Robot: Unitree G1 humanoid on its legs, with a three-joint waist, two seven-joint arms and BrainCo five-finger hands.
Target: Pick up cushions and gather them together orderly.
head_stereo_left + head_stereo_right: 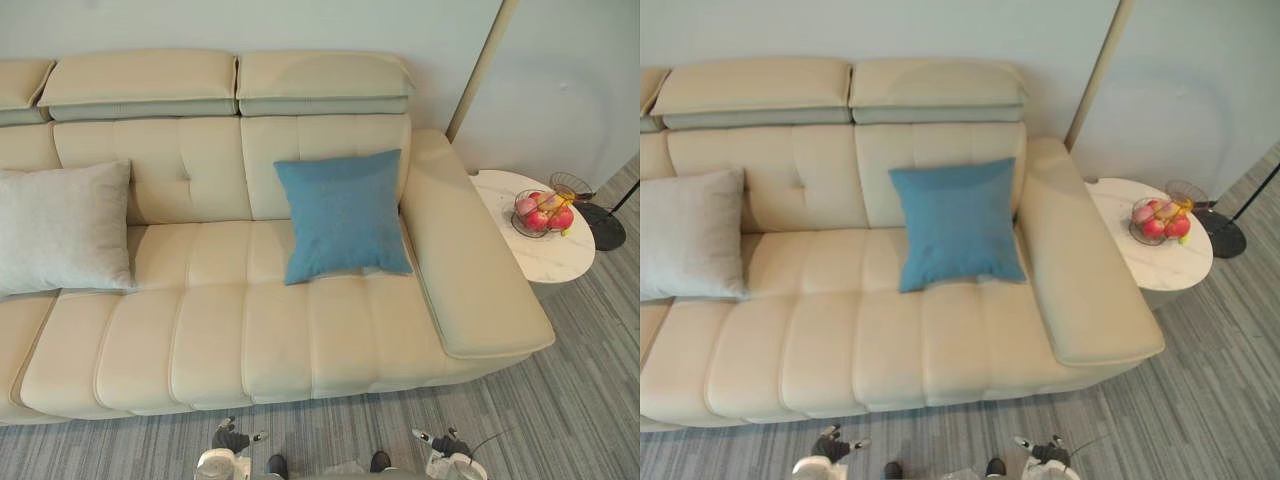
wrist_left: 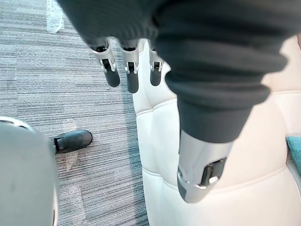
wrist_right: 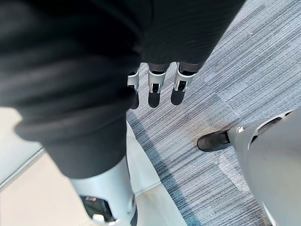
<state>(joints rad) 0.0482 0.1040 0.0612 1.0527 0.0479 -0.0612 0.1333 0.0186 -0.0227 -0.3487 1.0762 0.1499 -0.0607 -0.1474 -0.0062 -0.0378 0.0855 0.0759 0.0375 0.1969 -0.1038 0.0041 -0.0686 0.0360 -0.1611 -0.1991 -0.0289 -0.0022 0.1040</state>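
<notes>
Task not begun: blue square fabric cushion (image 1: 343, 215) leans at the right of the cream leather sofa (image 1: 250, 340), pale grey square fabric cushion (image 1: 63, 227) well apart at left; left hand (image 1: 232, 439) and right hand (image 1: 447, 443) hang near, fingers (image 2: 132, 79) straight, holding nothing

Blue square cushion (image 1: 343, 215) is leaning upright against the backrest (image 1: 190, 165) of the cream sofa (image 1: 215, 345), sitting just beside the armrest (image 1: 470, 270). Light grey cushion (image 1: 62, 227) is leaning there too, sitting well apart to its left.
</notes>
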